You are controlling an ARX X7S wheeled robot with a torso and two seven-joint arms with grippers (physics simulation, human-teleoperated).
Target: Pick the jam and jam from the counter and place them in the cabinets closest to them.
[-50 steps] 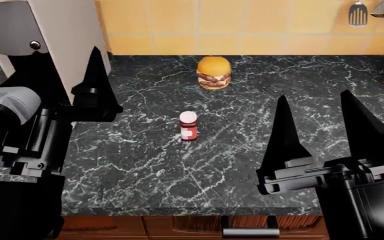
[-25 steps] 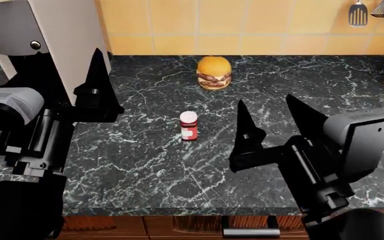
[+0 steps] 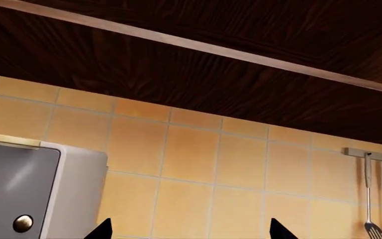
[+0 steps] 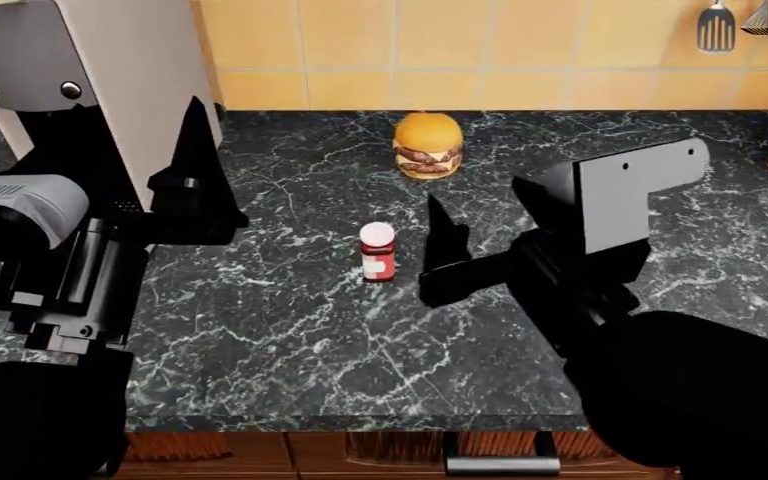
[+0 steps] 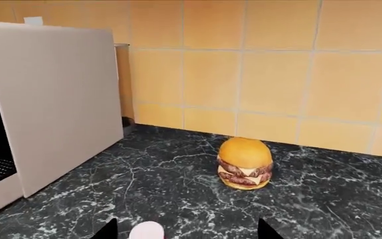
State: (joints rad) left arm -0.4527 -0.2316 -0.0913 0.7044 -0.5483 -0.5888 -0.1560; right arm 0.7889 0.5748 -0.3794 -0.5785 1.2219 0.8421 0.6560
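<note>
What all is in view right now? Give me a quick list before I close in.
jam jar: one, dark red with pale lid, standing mid-counter, free.
burger: one, orange bun, behind the jar near the wall.
appliance: one, white-grey, back left of the counter.
utensils: two, grey, hanging on the tiled wall at right.
counter: black, white-veined.
upper cabinet: dark wood, above the tiles.
left gripper: black, raised at left, open.
right gripper: black, open, fingers just right of the jar.

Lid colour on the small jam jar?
Pale silvery-white, on the small dark red jam jar; clearest in head view.
</note>
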